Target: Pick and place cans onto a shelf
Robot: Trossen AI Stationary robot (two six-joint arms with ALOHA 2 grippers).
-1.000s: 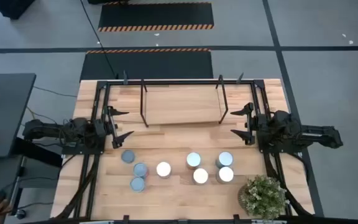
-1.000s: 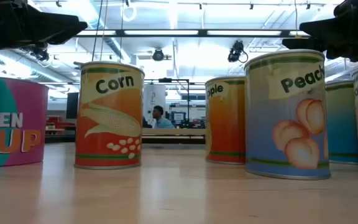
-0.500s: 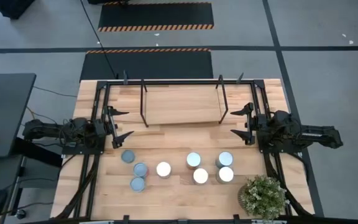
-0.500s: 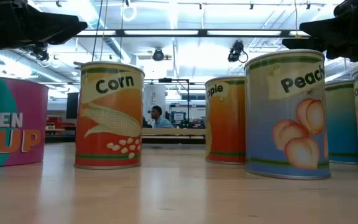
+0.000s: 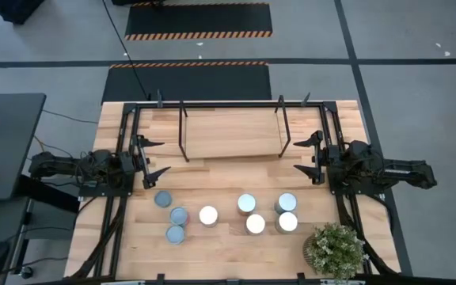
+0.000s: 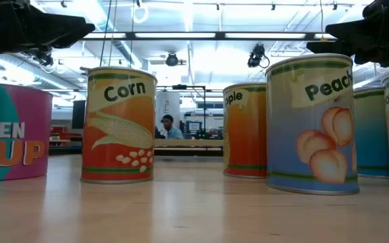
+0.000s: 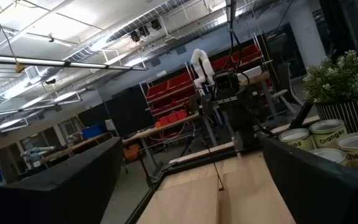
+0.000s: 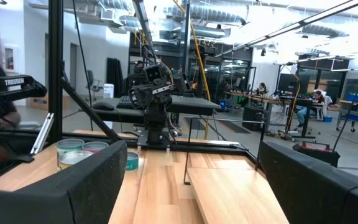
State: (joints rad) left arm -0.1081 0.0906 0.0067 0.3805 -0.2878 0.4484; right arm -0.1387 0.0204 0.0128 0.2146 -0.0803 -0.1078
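Hovering at opposite sides of the table, both arms face inward with nothing held — the left claw and the right claw each have their fingers spread wide. The shelf lies between them toward the table's far edge, its board bare of cans. All the cans stand upright in a loose row on the near half of the table, closer to the front edge than either claw: a trio at the left, led by the blue-grey-topped can, then a white-topped can near the middle, and a cluster at the right ending in the pair just beside the potted plant. The blue-grey-topped can sits nearest the left claw, just forward of it, so that arm looks best placed for a first pick — though the right claw is about as close to its own pair.
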